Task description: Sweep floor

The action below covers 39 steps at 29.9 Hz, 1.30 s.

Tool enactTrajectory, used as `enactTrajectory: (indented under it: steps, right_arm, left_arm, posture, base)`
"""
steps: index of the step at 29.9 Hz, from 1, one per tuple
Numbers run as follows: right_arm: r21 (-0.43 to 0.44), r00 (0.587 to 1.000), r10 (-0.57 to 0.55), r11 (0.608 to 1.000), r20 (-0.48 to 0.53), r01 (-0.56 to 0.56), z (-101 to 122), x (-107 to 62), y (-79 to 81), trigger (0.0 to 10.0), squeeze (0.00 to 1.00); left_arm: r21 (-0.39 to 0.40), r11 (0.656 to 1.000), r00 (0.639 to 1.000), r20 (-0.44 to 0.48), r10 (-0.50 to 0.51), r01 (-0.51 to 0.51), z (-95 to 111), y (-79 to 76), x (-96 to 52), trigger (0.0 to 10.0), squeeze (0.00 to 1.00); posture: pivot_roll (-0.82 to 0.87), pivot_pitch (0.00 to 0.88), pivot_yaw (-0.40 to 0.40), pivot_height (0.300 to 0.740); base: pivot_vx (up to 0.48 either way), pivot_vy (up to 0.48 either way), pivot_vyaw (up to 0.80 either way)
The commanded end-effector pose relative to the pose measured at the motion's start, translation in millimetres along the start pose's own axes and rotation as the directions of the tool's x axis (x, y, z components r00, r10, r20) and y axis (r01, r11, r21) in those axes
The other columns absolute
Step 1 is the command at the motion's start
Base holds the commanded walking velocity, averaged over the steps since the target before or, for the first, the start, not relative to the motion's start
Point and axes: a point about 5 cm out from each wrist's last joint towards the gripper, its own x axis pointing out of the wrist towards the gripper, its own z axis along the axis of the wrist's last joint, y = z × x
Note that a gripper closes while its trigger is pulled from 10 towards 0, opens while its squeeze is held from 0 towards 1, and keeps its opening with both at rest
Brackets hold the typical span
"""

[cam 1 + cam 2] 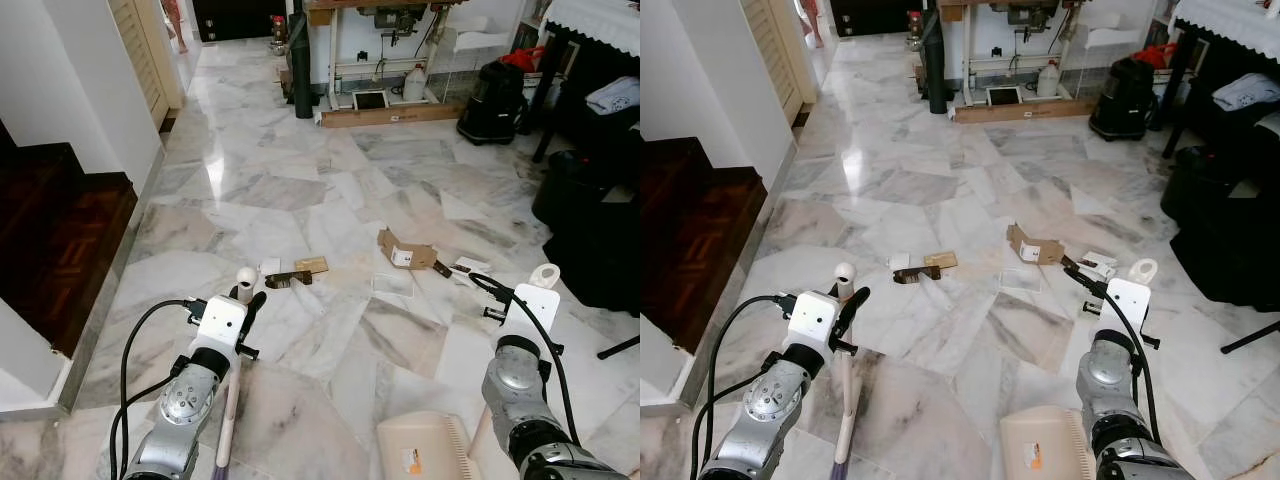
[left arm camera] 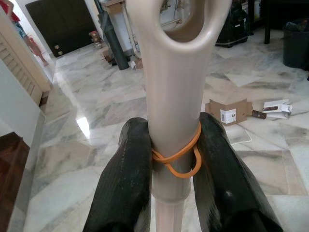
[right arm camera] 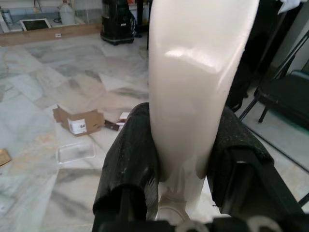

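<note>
My left gripper (image 2: 175, 159) is shut on the beige broom handle (image 2: 174, 72), just below its loop end, where an orange rubber band wraps it. The broom stick (image 1: 232, 400) runs down beside my left arm. My right gripper (image 3: 186, 145) is shut on the cream dustpan handle (image 3: 198, 63); the dustpan (image 1: 425, 447) rests on the floor between my arms. Ahead on the marble lie a torn brown cardboard piece (image 1: 405, 250), a tan card (image 1: 311, 265), a dark scrap (image 1: 288, 280), a clear plastic sheet (image 1: 392, 284) and a small packet (image 1: 465, 268).
Dark wooden stairs (image 1: 60, 220) rise on the left. Black furniture (image 1: 600, 240) and a stand leg (image 1: 618, 348) crowd the right. A black vacuum (image 1: 492, 100), a wooden plank (image 1: 390, 115) and a sewing table (image 1: 385, 40) stand at the back. A person's legs (image 1: 175, 20) show in the far doorway.
</note>
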Motion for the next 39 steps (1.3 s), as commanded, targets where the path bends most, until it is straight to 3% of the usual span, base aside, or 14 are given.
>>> enactTrajectory:
  steps: [1,6,16,22,28,39]
  right_arm:
    - [0.051,1.0,-0.006,0.999,-0.029,0.007,0,-0.8,4.8,10.0,0.0]
    - [0.164,0.982,-0.013,0.986,-0.188,0.044,-26,-17.4,13.8,10.0,0.0]
    - [0.135,0.961,0.042,0.991,-0.274,-0.005,-42,-26.4,17.6,10.0,0.0]
    - [0.11,0.955,0.1,0.991,-0.28,-0.072,-44,-27.9,22.4,10.0,0.0]
    - [0.089,0.959,0.187,0.981,-0.214,-0.172,-32,-26.7,35.0,10.0,0.0]
    - [0.077,0.946,0.259,0.966,-0.195,-0.248,-25,-24.1,42.0,10.0,0.0]
  left_arm:
    - [0.018,1.0,0.999,0.035,-0.006,0.005,7,2.0,1.1,10.0,0.0]
    - [0.016,1.0,0.999,0.038,-0.014,0.013,8,1.0,0.6,10.0,0.0]
    - [0.002,1.0,0.999,0.032,-0.024,0.024,7,-1.6,0.4,10.0,0.0]
    - [-0.002,1.0,0.999,0.028,-0.028,0.028,6,-2.2,0.4,10.0,0.0]
    - [-0.005,1.0,0.999,0.028,-0.028,0.028,6,-2.7,0.7,10.0,0.0]
    - [-0.013,1.0,0.999,0.028,-0.026,0.027,6,-4.1,2.3,10.0,0.0]
  posture:
    - [0.09,0.0,0.032,0.74]
    - [0.09,0.0,0.031,0.74]
    - [0.09,0.0,0.026,0.74]
    - [0.08,0.0,0.026,0.74]
    - [0.08,0.0,0.022,0.74]
    - [0.08,0.0,0.015,0.74]
  base:
    - [0.0,0.0,0.0]
    - [0.0,0.0,0.0]
    - [0.0,0.0,0.0]
    - [0.0,0.0,0.0]
    - [0.0,0.0,0.0]
    - [0.0,0.0,0.0]
